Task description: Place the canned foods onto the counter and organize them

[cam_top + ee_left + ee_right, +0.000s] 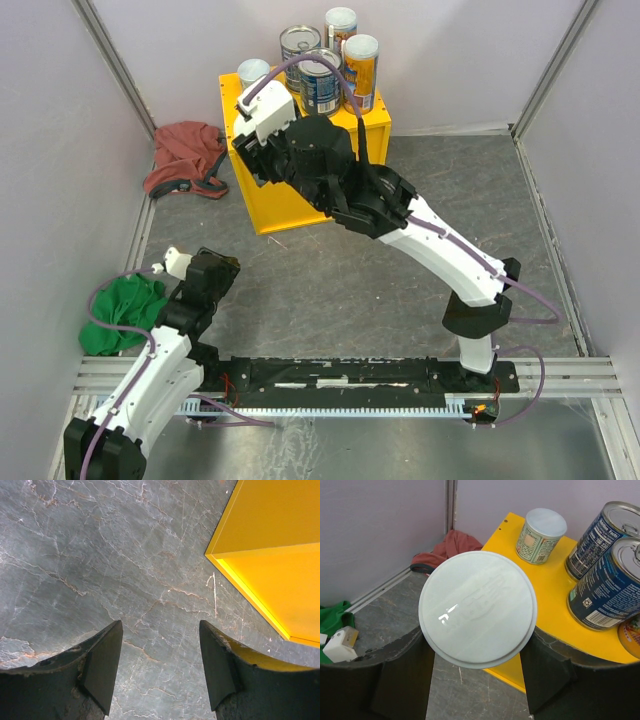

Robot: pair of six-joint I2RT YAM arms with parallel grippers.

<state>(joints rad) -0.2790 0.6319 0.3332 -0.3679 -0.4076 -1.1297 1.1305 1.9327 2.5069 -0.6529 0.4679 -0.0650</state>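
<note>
The counter (290,195) is a yellow box at the back, also in the right wrist view (552,587). On its top stand a short white-lidded can (253,72), two blue-labelled tins (300,45) (321,82) and two orange-labelled cans (341,25) (361,62). My right gripper (479,640) is shut on another white-lidded can (477,607), held above the counter's front left corner. In the top view my wrist hides that can. My left gripper (160,623) hangs open over the grey floor near the counter's base (265,580), with nothing between its fingers.
A red cloth (185,155) lies on the floor left of the counter. A green cloth (125,310) lies beside my left arm. Pale walls close in the back and both sides. A metal rail (350,375) runs along the near edge.
</note>
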